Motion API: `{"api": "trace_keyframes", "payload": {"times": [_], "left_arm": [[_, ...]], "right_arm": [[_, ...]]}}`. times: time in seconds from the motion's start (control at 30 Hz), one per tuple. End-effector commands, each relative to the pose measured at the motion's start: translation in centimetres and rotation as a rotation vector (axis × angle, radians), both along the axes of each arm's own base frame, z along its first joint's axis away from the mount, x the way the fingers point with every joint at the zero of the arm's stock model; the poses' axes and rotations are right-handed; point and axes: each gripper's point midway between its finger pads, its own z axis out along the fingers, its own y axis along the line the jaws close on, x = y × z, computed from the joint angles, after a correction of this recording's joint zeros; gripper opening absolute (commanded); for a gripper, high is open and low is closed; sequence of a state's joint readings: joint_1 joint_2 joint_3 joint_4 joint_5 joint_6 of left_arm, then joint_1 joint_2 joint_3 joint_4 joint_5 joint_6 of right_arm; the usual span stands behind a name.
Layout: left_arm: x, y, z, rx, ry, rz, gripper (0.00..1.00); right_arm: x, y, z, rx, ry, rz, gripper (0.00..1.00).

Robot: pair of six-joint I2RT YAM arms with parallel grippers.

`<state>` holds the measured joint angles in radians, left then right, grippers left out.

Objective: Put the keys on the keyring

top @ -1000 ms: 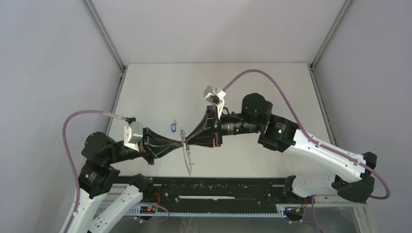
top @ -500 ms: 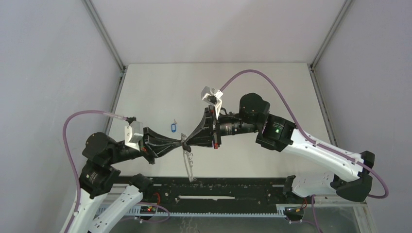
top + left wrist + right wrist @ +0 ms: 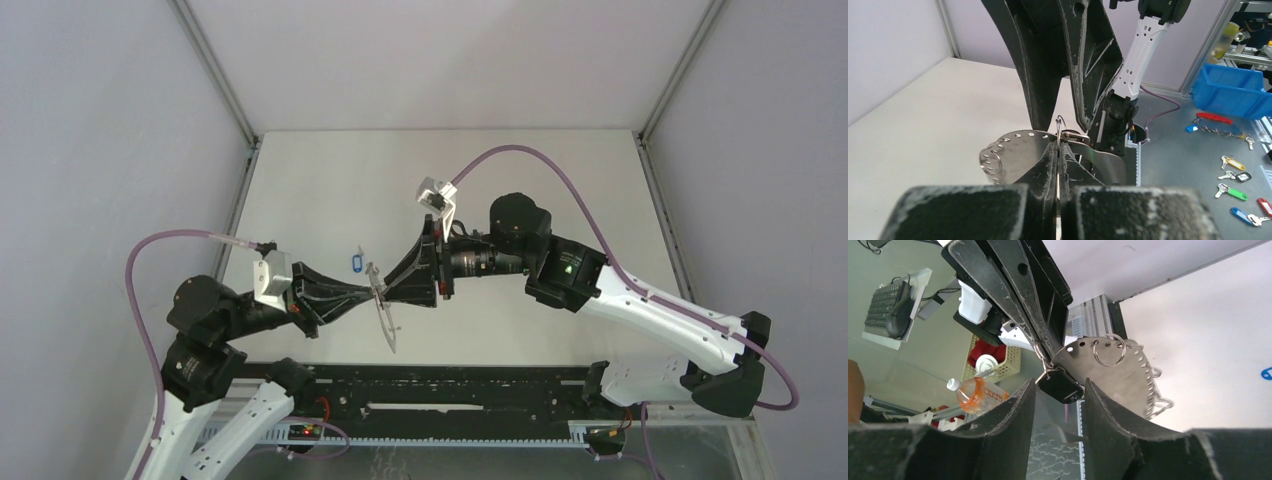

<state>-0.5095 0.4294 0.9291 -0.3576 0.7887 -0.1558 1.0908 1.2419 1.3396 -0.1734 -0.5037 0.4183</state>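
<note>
The pale flat tabletop [image 3: 520, 180] is the biggest thing here. My two black and white arms reach over it from the near edge, my left arm [image 3: 215, 335] from one side and my right arm [image 3: 610, 295] from the other. They point at each other. The tips of my hands meet in the air over the near part of the tabletop.

My left hand [image 3: 366, 292] is squeezed tight. Its two black fingers [image 3: 1044, 167] press flat on the keyring [image 3: 1118, 372]. The keyring is a thin silver metal plate shaped like half a circle, with a row of little holes along its round edge. I hold it up off the tabletop. From above it looks like a thin line hanging down from my hand toward the near edge.

My right hand [image 3: 392, 287] is narrow, not closed all the way. The tiny black key [image 3: 1060, 386], with its plastic head, hangs loose at the tips of the two fingers, not gripped by them. It is right at the edge of the keyring, just beside my left fingertips. I cannot see its blade.

The tiny blue key [image 3: 354, 262], with a blue plastic head, lies flat on the tabletop. It is near my hands but not touching them.

Smallest are the little silver wire rings [image 3: 1108, 351]. One hangs through a hole in the keyring, and more sit along the round edge. One stands up just where my hands meet.
</note>
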Motion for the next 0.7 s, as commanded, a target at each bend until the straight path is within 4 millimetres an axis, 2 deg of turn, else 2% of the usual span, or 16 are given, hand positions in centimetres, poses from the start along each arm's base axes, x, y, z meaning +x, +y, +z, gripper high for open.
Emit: {"api": "trace_keyframes", "payload": {"times": [0.0,0.07,0.23,0.43,0.67], "left_arm": [[0.06,0.01,0.45,-0.015,-0.048,0.002,0.0],[0.07,0.02,0.39,-0.014,-0.049,0.003,0.0],[0.13,-0.02,0.27,-0.011,-0.05,0.003,0.0],[0.11,0.07,0.05,-0.004,-0.064,0.006,0.0],[0.27,0.18,-0.14,0.005,-0.075,0.017,0.0]], "right_arm": [[-0.54,-0.33,2.09,0.083,-0.018,0.01,0.5],[-0.76,-0.21,2.2,0.089,-0.013,0.025,0.5],[-0.97,0.1,2.34,0.099,0.009,0.042,0.38],[-1.03,0.34,2.38,0.103,0.032,0.05,0.32],[-0.77,0.55,1.86,0.086,0.056,0.051,0.04]]}}
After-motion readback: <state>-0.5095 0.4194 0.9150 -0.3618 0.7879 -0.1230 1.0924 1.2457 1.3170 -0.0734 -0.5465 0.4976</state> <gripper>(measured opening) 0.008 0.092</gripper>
